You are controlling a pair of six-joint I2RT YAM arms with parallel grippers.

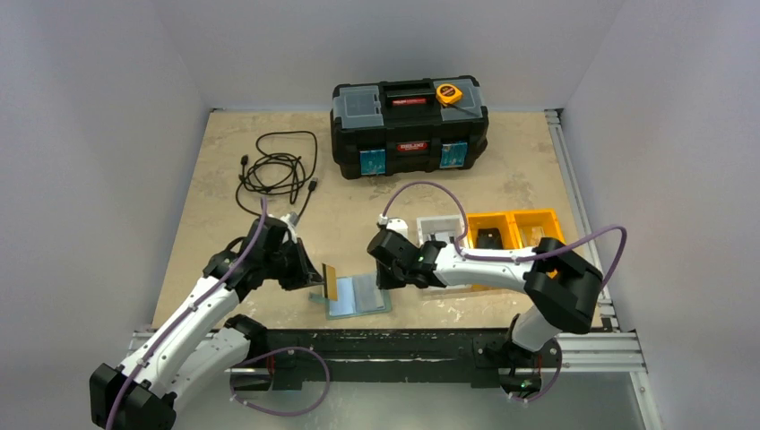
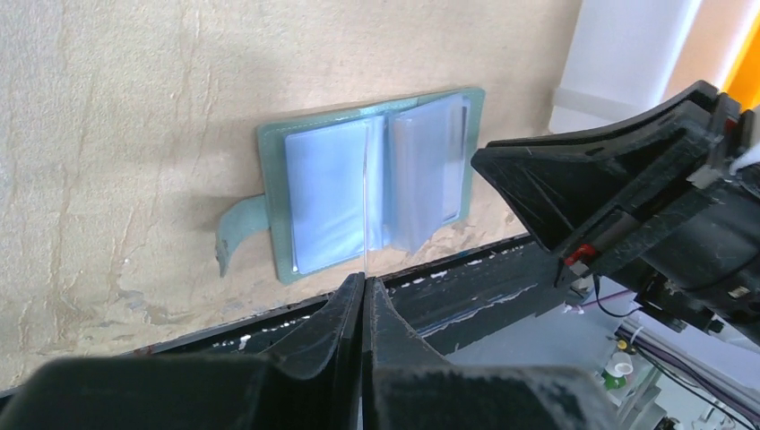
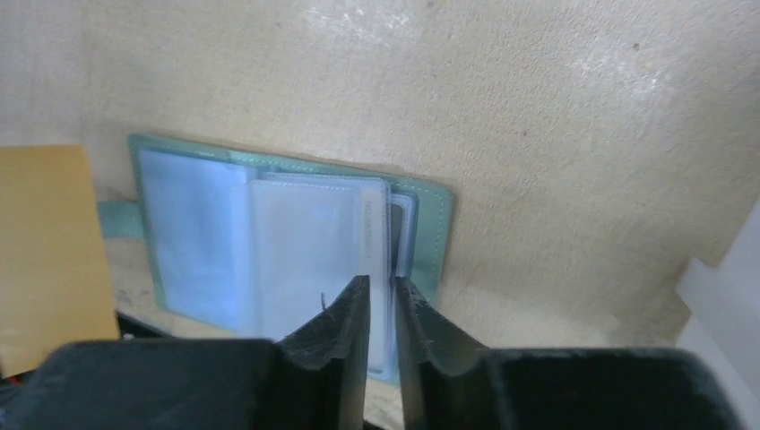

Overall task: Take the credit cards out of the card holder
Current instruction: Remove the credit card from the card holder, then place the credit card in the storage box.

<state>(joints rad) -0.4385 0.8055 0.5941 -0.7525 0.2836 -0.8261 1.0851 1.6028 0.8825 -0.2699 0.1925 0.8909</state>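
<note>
Top view: the holder lies open at lower centre. The left gripper pinches the tan card upright just left of it, and the right gripper is at its right edge.

Left wrist: jaws clenched on the card, seen edge-on.

Right wrist: jaws a slit apart over the holder's right pockets, nothing seen between them.

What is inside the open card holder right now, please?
The card holder shows pale blue sleeves; a dark sliver, perhaps another card, peeks behind them, mostly covered. The tan-orange card is outside, in the left claw.
</note>
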